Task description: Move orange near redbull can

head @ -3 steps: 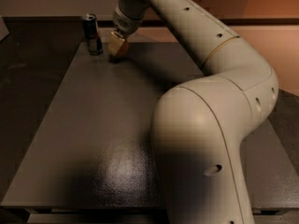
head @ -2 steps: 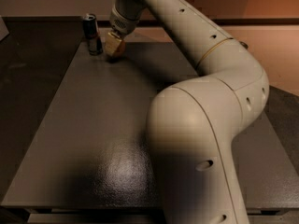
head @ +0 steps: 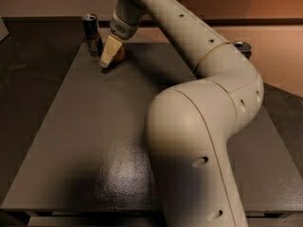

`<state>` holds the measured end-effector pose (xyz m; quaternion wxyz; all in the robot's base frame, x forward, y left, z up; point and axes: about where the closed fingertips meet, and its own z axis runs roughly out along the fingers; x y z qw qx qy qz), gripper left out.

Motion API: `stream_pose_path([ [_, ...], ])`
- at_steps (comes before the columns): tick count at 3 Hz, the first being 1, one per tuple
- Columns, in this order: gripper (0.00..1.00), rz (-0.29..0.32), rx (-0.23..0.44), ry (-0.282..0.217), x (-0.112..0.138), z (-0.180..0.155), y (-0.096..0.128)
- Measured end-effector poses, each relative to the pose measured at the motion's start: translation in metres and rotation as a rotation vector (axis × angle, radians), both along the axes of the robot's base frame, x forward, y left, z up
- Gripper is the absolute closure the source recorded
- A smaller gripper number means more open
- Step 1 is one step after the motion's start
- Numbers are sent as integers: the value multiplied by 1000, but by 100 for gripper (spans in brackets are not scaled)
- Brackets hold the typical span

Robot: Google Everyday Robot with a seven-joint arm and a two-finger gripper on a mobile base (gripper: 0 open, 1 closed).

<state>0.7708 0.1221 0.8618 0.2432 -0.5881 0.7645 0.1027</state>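
Gripper (head: 111,56) at the upper left of the frame, pointing down at the far left part of the grey tabletop (head: 94,136), its pale cream tip low against the surface; the orange (head: 121,54) lies right at that tip, mostly covered by the cream part in front of it, with only a curved sliver of orange skin showing on the right side; the jaws stand around or against the fruit, but how far open they are, and whether they have hold of it, I cannot tell, since the far side is hidden; the redbull can (head: 93,34) stands upright just left of and slightly behind the gripper, near the tabletop's far left corner, dark blue with a silver top, close to the orange but with a small gap between them; the robot arm (head: 203,126), pale and thick, fills the right and lower centre of the frame, bends at a broad elbow and reaches up and leftward to the gripper; behind its upper segment, at the right, the silver top of another can (head: 242,45) peeks out, the rest of it hidden.
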Motion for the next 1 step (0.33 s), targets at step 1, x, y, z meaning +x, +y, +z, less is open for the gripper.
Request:
stream_pose_path([
  [1, 0, 0, 0, 0, 0, 0, 0],
])
